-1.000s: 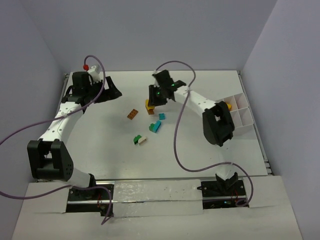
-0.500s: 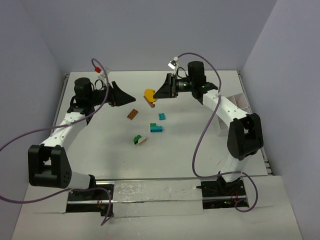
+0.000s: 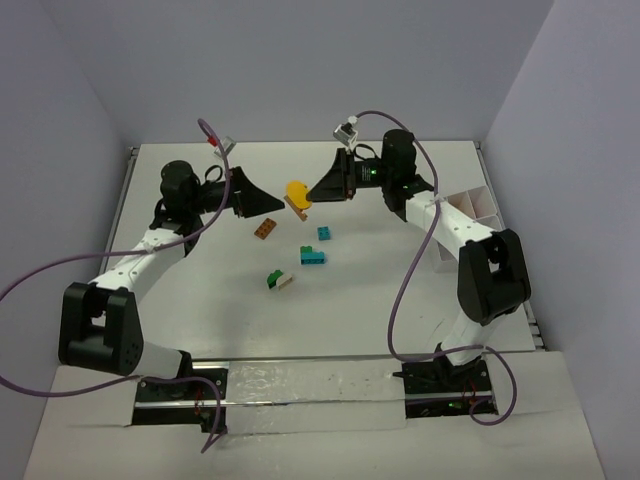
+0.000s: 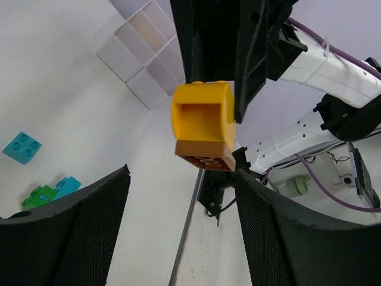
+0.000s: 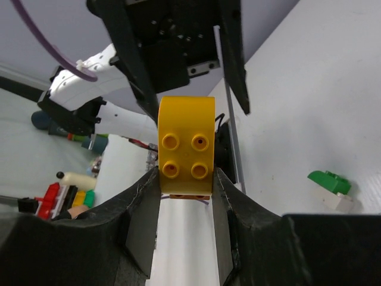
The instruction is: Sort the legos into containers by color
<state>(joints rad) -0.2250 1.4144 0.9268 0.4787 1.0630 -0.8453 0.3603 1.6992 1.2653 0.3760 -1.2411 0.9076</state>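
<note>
Pale lavender walls close in a white desk (image 3: 200, 300), with both arms reaching toward its far middle. On the left, the left gripper (image 3: 266, 203) is held level above the desk and points right. Its fingers (image 4: 71, 232) stand wide apart with nothing between them, and their tips stop just short of the raised bricks.

A flat brown brick (image 3: 265, 229) lies on the desk just beside and nearer than those tips. Nearer the arm bases sits a green brick (image 3: 273, 279) with a white brick (image 3: 287, 281) touching its right side.

Above the desk, between the two grippers, hangs a yellow half-round brick (image 3: 296, 188) with a small orange-brown brick (image 3: 299, 206) stuck to its underside. Two teal bricks lie on the desk below and a little to the right of that pair, the larger teal brick (image 3: 313, 257) nearer the bases and the smaller teal brick (image 3: 324, 233) just beyond it.

The right gripper (image 3: 318, 190) faces left, and its fingers (image 5: 143, 214) are pressed against the two flat sides of the yellow half-round brick, carrying it in the air. At the far right edge of the desk sits the white four-compartment tray (image 4: 137, 56), partly hidden behind the right arm in the top view.
</note>
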